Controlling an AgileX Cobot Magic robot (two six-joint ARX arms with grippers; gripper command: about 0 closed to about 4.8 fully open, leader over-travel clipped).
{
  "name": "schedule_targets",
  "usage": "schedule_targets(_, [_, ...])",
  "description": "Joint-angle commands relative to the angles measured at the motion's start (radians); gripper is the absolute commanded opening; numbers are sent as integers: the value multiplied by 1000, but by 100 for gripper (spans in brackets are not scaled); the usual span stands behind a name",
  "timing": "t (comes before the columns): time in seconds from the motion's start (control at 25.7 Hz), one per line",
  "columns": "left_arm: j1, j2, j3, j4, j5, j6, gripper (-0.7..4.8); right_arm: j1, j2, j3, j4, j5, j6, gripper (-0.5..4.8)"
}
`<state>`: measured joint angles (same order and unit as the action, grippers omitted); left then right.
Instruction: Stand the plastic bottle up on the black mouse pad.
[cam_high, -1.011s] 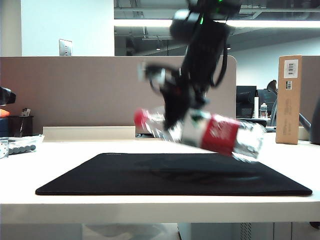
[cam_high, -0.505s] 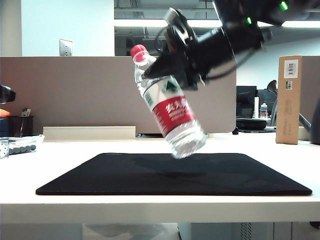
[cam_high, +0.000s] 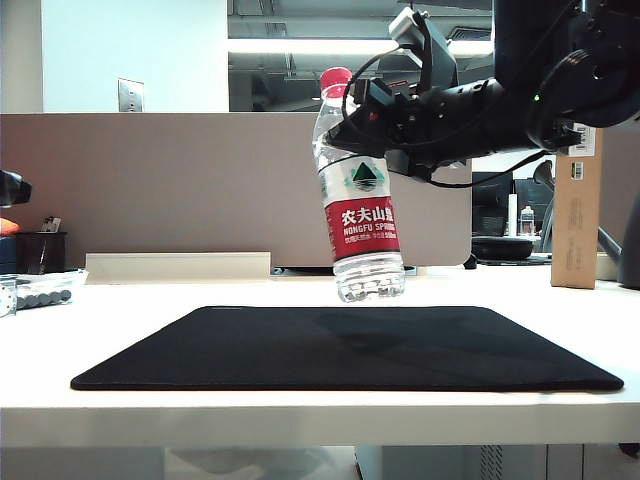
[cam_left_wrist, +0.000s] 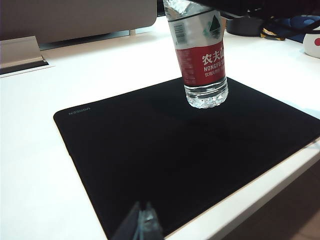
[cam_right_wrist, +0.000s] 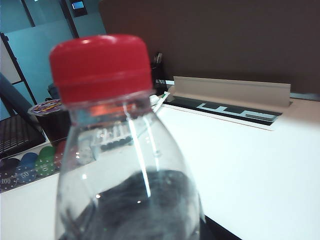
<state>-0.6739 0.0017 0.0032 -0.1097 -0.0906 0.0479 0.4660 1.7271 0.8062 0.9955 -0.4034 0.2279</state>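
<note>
The right arm is reaching in from the right, high above the counter (cam_high: 300, 415), its wrist lying roughly level. The right pincer (cam_high: 352, 140) is clamping the plastic bottle (cam_high: 362, 215) near its shoulder, holding it nearly upright. The left pincer (cam_left_wrist: 141, 224) is showing only its tips, hanging low.

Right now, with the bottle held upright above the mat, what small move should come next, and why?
Probably lower it straight down. The right end effector grips the clear ribbed plastic bottle with the red cap near its shoulder, nearly upright, its base hanging just above the thin black rectangular mouse pad, apparently not touching.
</note>
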Motion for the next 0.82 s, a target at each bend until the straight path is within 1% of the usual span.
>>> schedule_targets(0.04, [-1,1,5,10,1,-3,-4,3,29,12,150,9,13,39])
schedule_targets(0.12, [-1,1,5,10,1,-3,-4,3,56,12,220,11,28,30])
schedule_targets(0.27, [-1,1,5,10,1,-3,-4,3,127,12,323,69,28,31])
schedule_targets(0.35, [-1,1,5,10,1,-3,-4,3,180,12,398,69,37,31])
schedule_targets(0.47, [-1,1,4,10,1,-3,-4,4,217,13,406,69,56,35])
schedule_targets(0.58, [-1,1,5,10,1,-3,-4,4,238,13,404,69,68,81])
schedule_targets(0.62, [-1,1,4,10,1,-3,-4,4,239,13,404,71,67,108])
schedule_targets(0.66, [-1,1,4,10,1,-3,-4,4,240,13,404,72,68,169])
schedule_targets(0.7, [-1,1,5,10,1,-3,-4,4,240,13,404,72,67,218])
schedule_targets(0.78, [-1,1,5,11,1,-3,-4,4,239,13,406,72,68,295])
schedule_targets(0.82, [-1,1,5,10,1,-3,-4,4,239,13,406,72,68,321])
